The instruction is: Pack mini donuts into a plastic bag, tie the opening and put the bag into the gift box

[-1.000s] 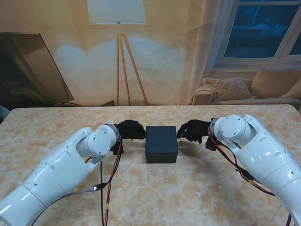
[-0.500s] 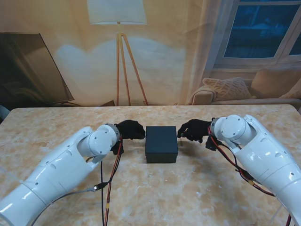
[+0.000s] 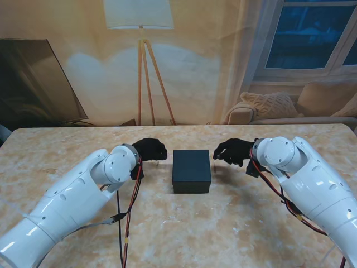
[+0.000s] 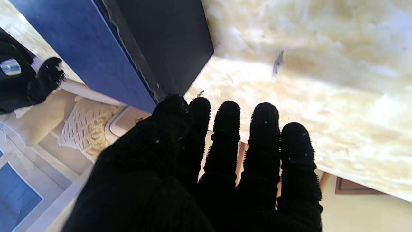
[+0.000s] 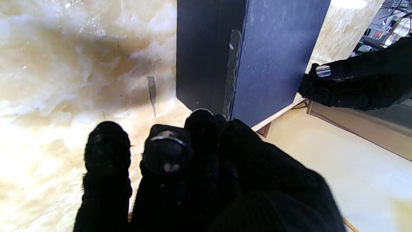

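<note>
A dark navy gift box (image 3: pixel 191 170) with its lid on stands at the middle of the table (image 3: pixel 223 234). My black-gloved left hand (image 3: pixel 150 149) hovers just left of the box, a small gap away, fingers stretched and empty. On the other side my right hand (image 3: pixel 233 151) is also clear of the box, holding nothing. The left wrist view shows the box's side and lid (image 4: pixel 135 54) close ahead of my fingers (image 4: pixel 228 129). The right wrist view shows the box (image 5: pixel 244 58) with my fingers (image 5: pixel 167 154) short of it. No donuts or plastic bag are visible.
Beyond the table's far edge a floor lamp (image 3: pixel 142 61) stands against the wall, with a dark screen (image 3: pixel 33 84) at the left and a sofa with cushions (image 3: pixel 290 106) at the right. Cables hang from both forearms.
Both hands have drawn back from the box's sides and lifted slightly; a gap now shows on each side. The box has not moved.
</note>
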`<state>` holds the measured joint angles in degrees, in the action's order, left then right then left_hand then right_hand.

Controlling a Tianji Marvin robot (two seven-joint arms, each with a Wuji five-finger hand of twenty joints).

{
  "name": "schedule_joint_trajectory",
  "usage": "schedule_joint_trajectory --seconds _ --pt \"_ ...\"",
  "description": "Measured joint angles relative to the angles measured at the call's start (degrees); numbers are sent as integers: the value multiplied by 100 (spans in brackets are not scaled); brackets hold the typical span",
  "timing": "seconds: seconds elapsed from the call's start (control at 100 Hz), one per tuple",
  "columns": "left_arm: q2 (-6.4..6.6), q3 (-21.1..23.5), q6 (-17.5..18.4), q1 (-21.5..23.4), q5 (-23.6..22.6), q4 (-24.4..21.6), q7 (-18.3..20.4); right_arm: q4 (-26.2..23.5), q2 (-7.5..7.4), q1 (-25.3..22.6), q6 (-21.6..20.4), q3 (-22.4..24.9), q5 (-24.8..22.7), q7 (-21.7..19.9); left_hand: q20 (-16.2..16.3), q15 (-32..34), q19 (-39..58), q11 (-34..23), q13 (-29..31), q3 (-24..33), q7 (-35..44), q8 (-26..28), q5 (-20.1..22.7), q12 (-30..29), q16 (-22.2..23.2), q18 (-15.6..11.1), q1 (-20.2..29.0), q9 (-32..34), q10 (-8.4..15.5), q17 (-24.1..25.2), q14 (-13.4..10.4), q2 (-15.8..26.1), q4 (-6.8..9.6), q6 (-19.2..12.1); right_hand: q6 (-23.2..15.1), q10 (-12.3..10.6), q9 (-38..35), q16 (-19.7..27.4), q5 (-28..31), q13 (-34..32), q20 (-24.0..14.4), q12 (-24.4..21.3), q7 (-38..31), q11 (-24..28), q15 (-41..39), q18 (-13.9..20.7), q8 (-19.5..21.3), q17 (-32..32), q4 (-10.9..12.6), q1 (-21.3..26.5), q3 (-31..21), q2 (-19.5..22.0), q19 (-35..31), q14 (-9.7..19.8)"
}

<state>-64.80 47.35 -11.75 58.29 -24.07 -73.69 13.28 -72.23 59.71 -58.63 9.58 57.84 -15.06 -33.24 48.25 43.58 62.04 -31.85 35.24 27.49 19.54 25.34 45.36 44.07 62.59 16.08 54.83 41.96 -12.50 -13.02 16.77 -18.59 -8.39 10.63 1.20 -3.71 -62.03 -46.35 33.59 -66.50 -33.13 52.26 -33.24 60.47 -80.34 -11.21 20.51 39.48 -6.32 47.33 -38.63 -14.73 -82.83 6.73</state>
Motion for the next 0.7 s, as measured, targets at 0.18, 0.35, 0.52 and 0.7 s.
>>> schedule_joint_trajectory --seconds 0.18,0.35,0.52,0.7 --pt "17 229 185 132 -156 -112 -249 -102 -2 -91 -88 112 -124 169 0 2 0 -65 -1 1 -66 -1 -149 409 0 1 0 0 137 4 -4 1 0 -69 -148 0 0 0 -54 0 1 0 52 0 1 0 -1 0 0 1 122 6 0 0" --pt "37 292 317 201 -198 -228 -296 -120 12 -107 -163 146 -85 302 0 20 42 -68 5 1 -101 -2 -139 656 0 1 -1 0 206 -13 -73 5 0 -152 -463 -5 0 0 -57 0 1 0 54 0 2 0 -1 0 0 1 130 7 0 0" --pt "26 300 504 245 -153 -256 -483 -21 35 -23 -232 33 86 335 0 96 54 -68 16 2 -107 -59 -243 808 28 -41 -4 3 276 -35 -122 65 0 -234 -683 -7 0 0 -57 0 1 0 47 0 2 0 46 0 0 2 130 7 0 0" --pt "15 148 583 204 -23 -207 -468 111 66 93 -251 -112 178 319 0 99 64 -68 22 2 -109 -116 -279 877 39 -44 -4 2 334 -51 -183 65 0 -339 -688 -10 0 0 -57 0 1 0 -1 0 2 0 46 0 0 2 130 7 0 0"
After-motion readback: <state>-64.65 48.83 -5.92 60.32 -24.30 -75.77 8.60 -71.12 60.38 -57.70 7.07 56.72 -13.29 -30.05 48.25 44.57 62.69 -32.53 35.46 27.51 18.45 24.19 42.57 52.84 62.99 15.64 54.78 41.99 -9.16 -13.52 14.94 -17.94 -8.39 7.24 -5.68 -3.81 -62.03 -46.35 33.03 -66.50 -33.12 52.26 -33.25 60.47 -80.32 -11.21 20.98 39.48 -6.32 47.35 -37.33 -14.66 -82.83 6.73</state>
